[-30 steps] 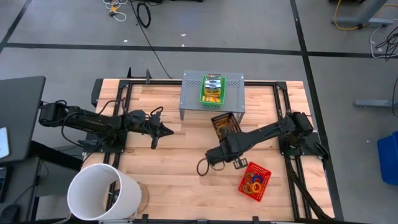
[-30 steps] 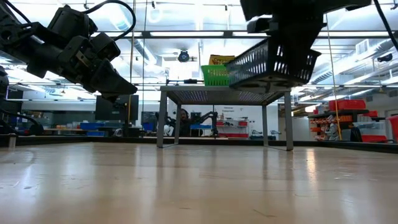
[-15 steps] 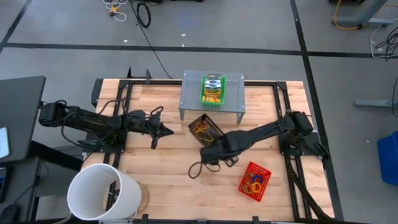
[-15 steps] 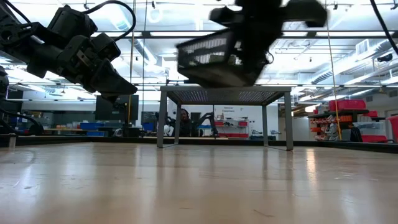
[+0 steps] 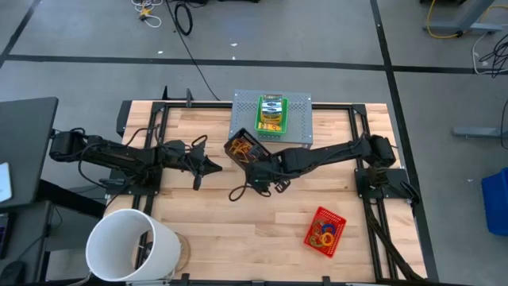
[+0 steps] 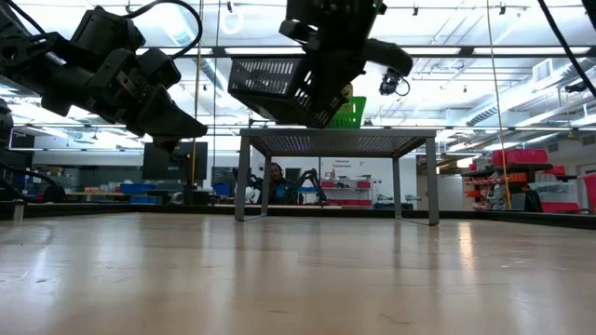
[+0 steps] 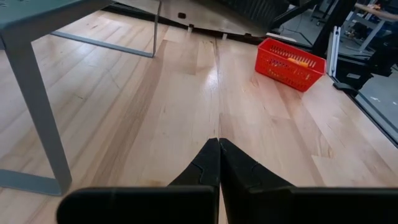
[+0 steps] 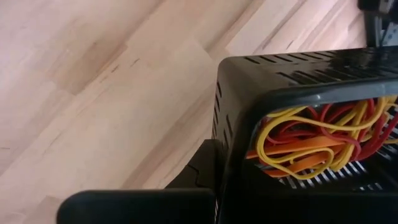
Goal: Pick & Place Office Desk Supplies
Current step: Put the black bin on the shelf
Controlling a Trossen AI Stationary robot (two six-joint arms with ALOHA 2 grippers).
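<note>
Right hand grasping black tray rim, airborne beside stand edge; left hand clenched.

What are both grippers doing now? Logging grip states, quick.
Left gripper: shut, empty, above the table.
Right gripper: shut on the black tray of rubber bands, held aloft.

Wooden table, light planks, black frame at edges. Grey perforated metal stand at far middle of table, four legs visible in low view. Big white bucket at near left corner. Dark monitor left of table. Black cable on grey floor beyond table.
</note>
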